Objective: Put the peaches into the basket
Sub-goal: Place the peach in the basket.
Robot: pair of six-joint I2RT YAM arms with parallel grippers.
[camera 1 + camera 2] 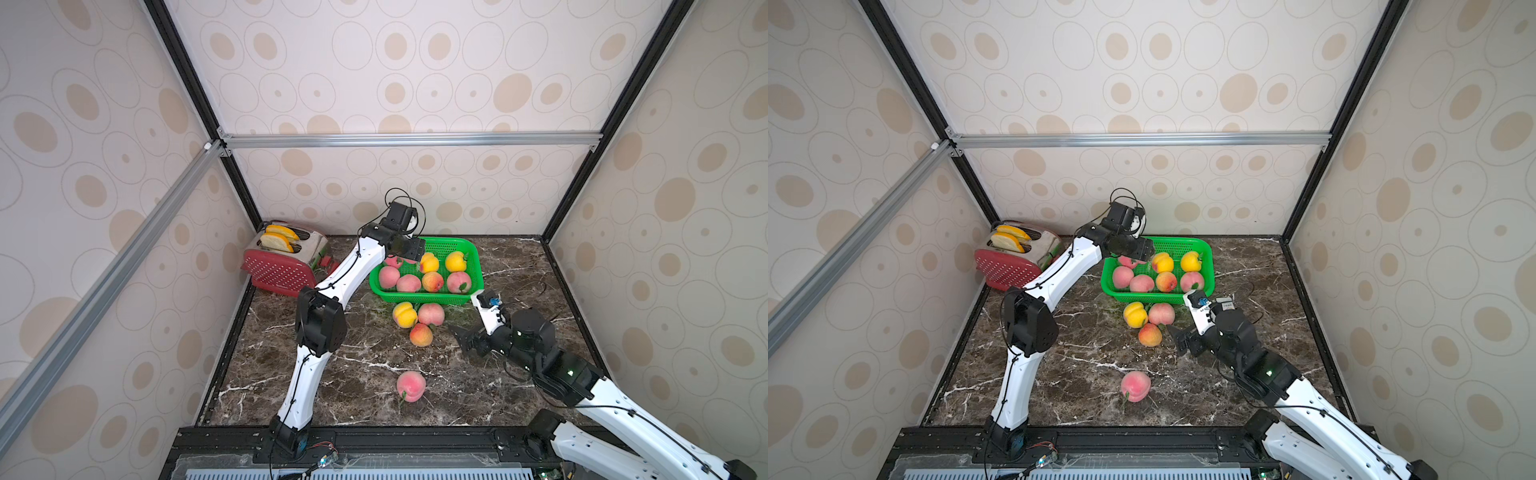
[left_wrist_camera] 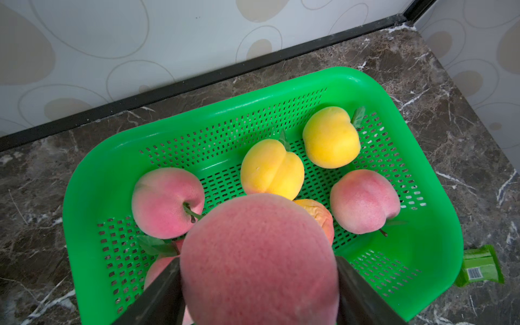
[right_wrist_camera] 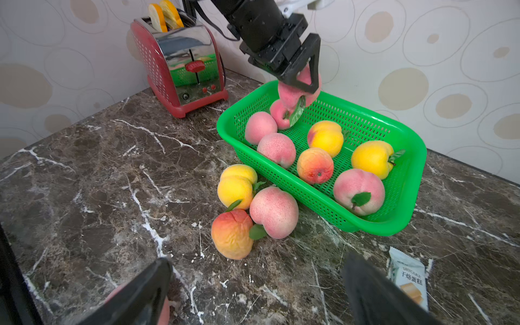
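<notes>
Left tool (image 3: 298,83): clamped on pink peach (image 2: 259,259), above basket (image 2: 81,197), inside its rim. Right tool (image 1: 459,337): spread wide, empty, high over open surface (image 1: 332,374); three loose peaches (image 1: 431,313) beside basket's near edge.

A mock kitchen in a lab cell: aluminium frame (image 1: 411,139), wallpapered panels (image 1: 395,62), marble-look counter (image 1: 353,374), toaster (image 1: 286,266).

Held peach (image 2: 253,242), left pincer (image 2: 257,261): cut off at edge. Orange peach (image 2: 320,216) behind: mostly hidden. Pink peach (image 3: 165,311) beneath right pincer (image 3: 257,259): barely visible.
</notes>
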